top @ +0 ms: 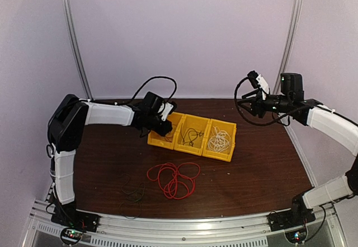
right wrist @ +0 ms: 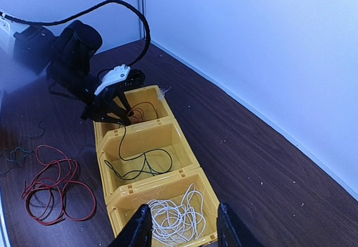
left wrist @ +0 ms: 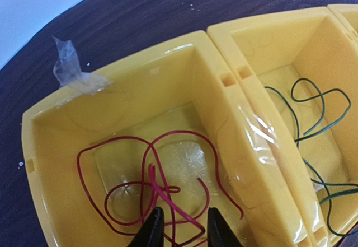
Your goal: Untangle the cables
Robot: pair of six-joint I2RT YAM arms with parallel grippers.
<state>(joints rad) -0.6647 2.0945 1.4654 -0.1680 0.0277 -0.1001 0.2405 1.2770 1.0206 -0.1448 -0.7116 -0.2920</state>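
We see three yellow bins taped side by side in a row near the middle of the desk, closer to its far edge than to its near one. The left arm reaches down into the left bin. Its jaws stand only slightly parted, low over the red cable on that bin's floor. Strands of that cable run through the narrow gap, and we see no pinch on them. The middle bin holds a dark green cable in loose loops. The right bin holds a white cable in a small heap. A loose red cable lies coiled on the bare desk near the middle of the near edge. A thin dark cable lies just left of it, toward the near left corner. The right arm hangs in the air above the far right corner, its jaws apart with nothing between them.
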